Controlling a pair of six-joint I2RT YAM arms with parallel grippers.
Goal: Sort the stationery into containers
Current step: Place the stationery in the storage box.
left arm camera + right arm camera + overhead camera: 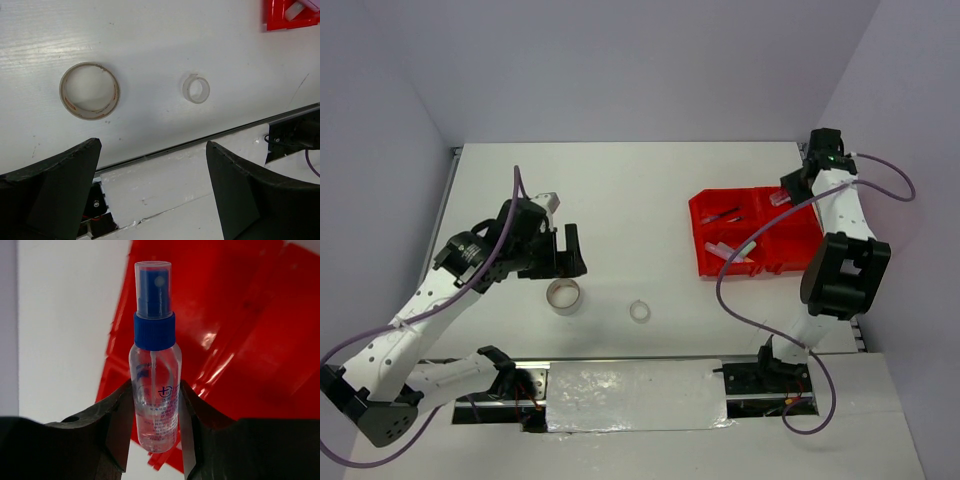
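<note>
1. Overhead, the left gripper (560,262) hangs with its jaws wide apart above the table (620,190), just behind the tape roll (564,296). The small clear ring (639,311) lies beside the roll, near the front edge. The right gripper (786,192) is at the far right corner of the red tray (790,245).
2. From the left wrist, the roll (90,113) and the ring (186,90) lie apart on the bare table, beyond the spread fingers (75,170).
3. From the right wrist, the jaws are clamped on the body of the bottle (154,365), with its blue cap pointing away. The tray (240,340) lies behind it.

L jaws wide apart, R jaws clamped partway.
</note>
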